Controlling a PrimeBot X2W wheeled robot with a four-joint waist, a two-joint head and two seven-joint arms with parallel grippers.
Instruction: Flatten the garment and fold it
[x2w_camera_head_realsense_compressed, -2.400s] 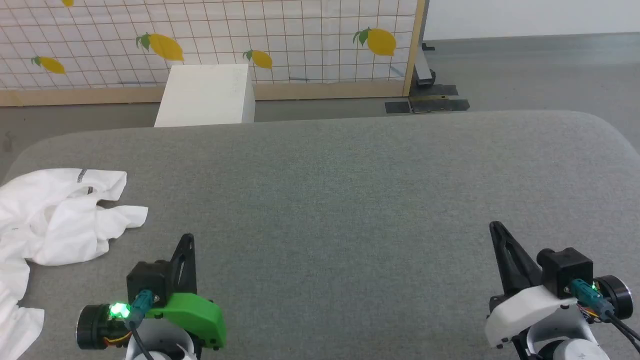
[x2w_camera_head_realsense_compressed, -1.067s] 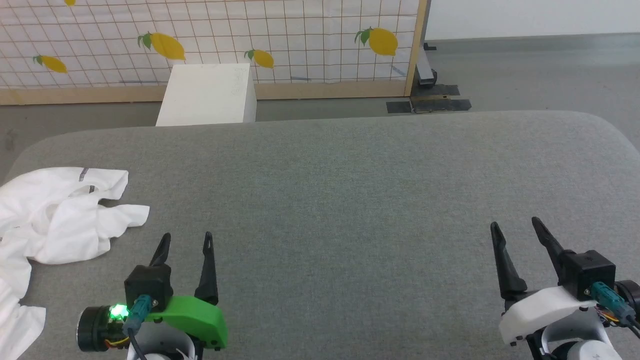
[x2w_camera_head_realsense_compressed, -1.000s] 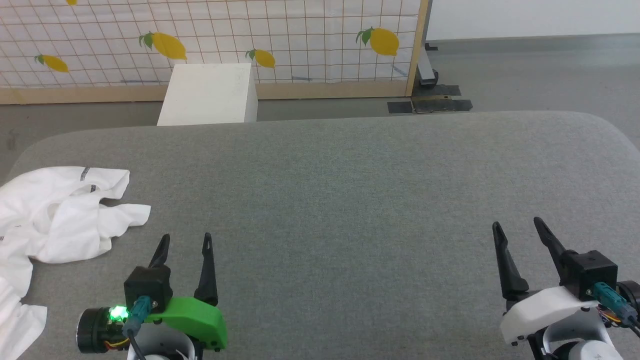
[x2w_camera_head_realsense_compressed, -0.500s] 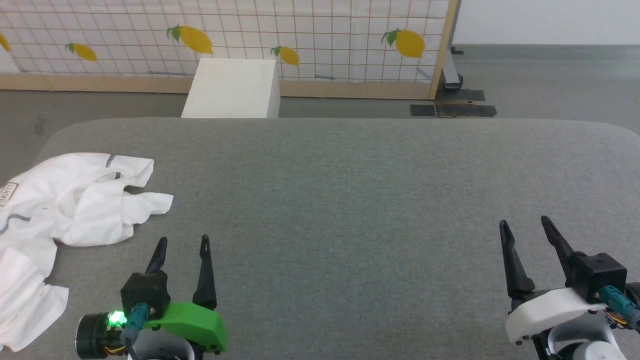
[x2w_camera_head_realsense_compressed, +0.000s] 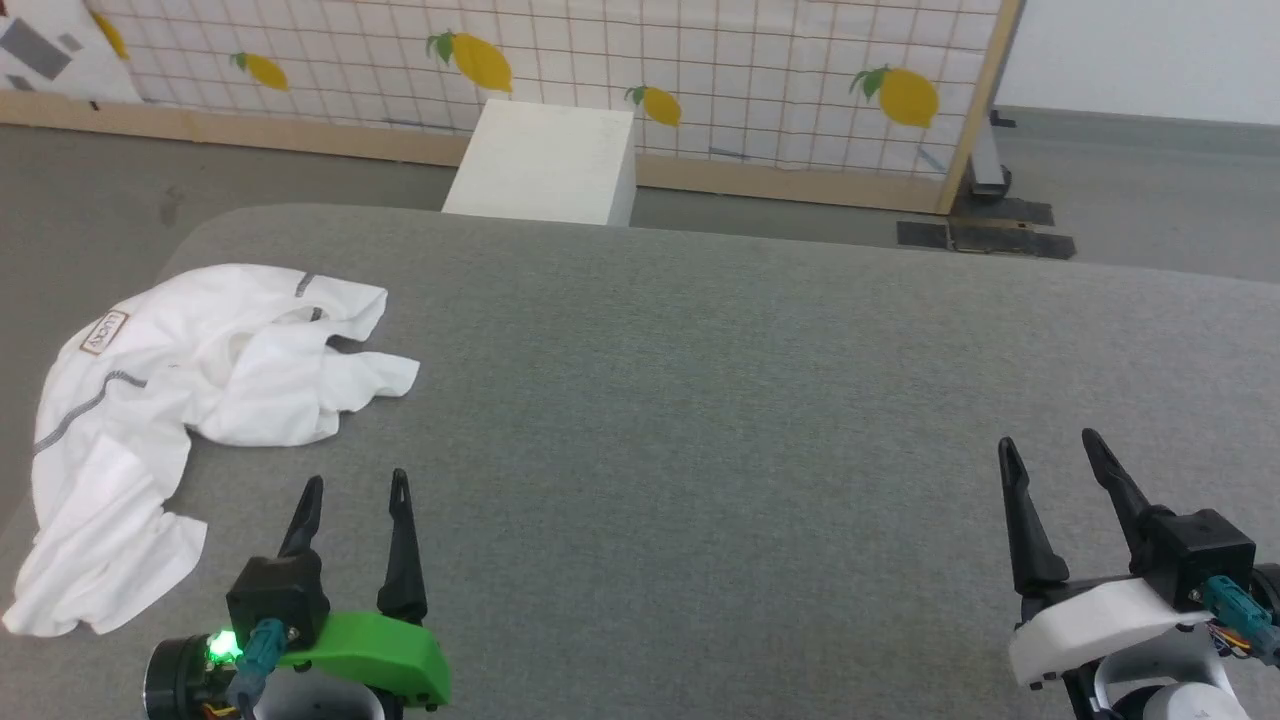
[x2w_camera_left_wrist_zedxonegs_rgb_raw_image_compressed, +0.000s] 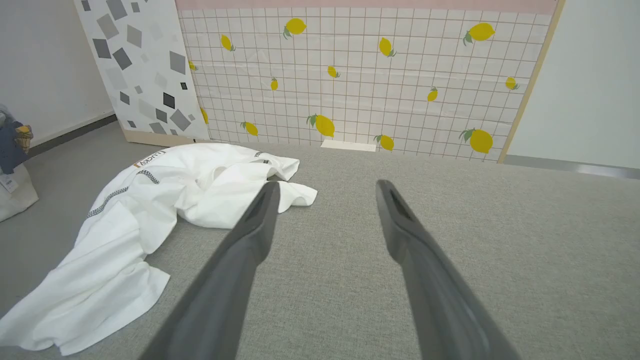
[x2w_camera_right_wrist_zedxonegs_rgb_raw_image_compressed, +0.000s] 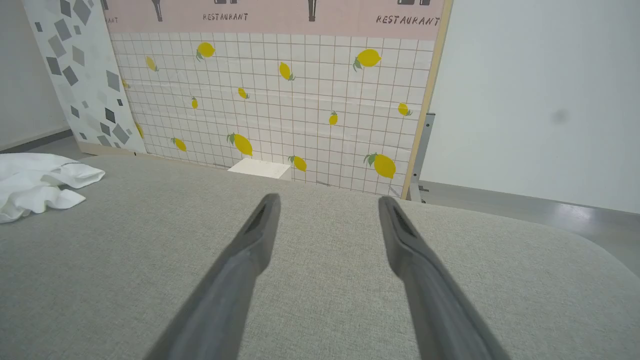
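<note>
The garment, a white T-shirt, is seen crumpled at the 9 o'clock edge of the grey worktop in the head view, with one end trailing toward 7 o'clock. A brown-bordered LUCKY patch is turned up at its 10 o'clock side, with dark grey stitching just below. The left hand is held at 7 o'clock, its two dark fingers spread with nothing between them; the garment lies near, at about 11 o'clock from it, untouched. The right hand is held at 5 o'clock, likewise spread and empty, well apart from the garment. A white box is set beyond the worktop at 12 o'clock, before a lemon-printed panel.
</note>
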